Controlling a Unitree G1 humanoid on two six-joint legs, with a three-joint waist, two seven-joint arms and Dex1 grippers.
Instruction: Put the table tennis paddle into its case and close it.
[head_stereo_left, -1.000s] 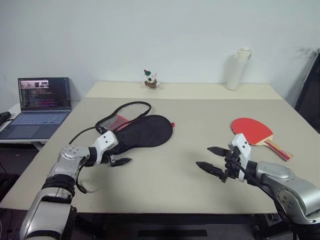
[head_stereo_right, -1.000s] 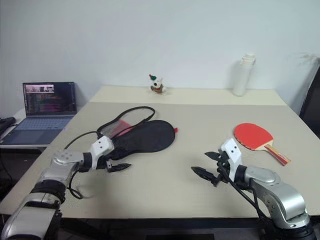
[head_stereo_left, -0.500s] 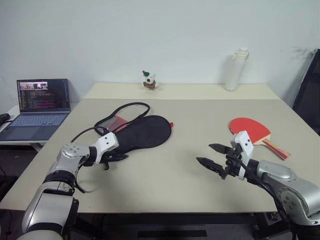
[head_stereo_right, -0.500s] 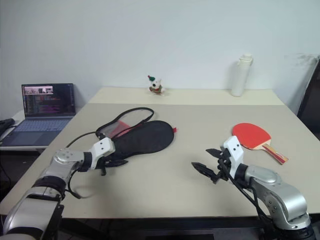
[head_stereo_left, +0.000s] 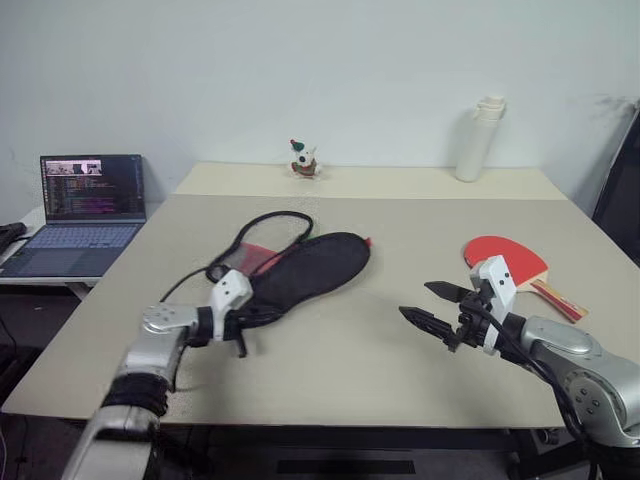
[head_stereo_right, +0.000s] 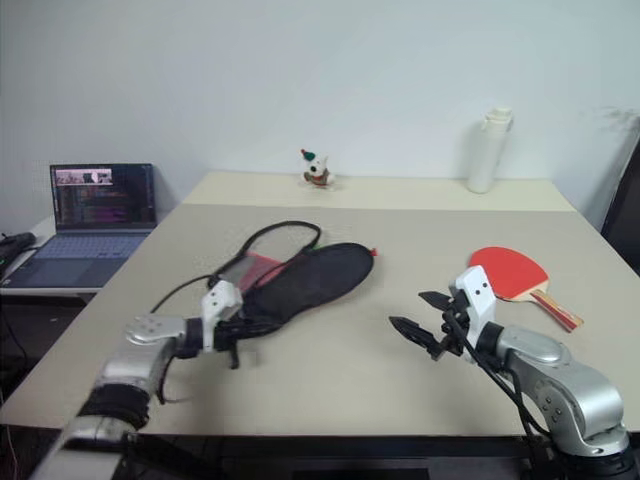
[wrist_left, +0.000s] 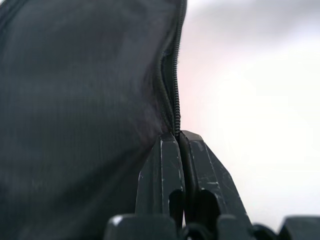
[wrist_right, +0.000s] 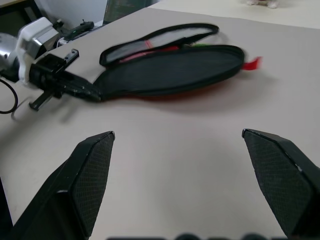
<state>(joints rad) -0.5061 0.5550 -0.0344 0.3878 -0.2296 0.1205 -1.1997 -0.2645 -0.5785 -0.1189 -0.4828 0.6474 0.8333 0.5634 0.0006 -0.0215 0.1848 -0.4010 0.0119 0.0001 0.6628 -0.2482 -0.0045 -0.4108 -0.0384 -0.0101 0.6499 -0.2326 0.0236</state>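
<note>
The narrow end of the case (head_stereo_left: 315, 270) is pinched by the left gripper (head_stereo_left: 243, 320), jaws clamped on its zipper edge. Right gripper (head_stereo_left: 432, 305) is held over the worktop (head_stereo_left: 400, 230), jaws wide apart. The table tennis paddle (head_stereo_left: 508, 262) is lying just beyond it.

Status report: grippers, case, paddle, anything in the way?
Left gripper shut on case edge. Right gripper open, empty. Paddle on table, outside case. Nothing between.
</note>
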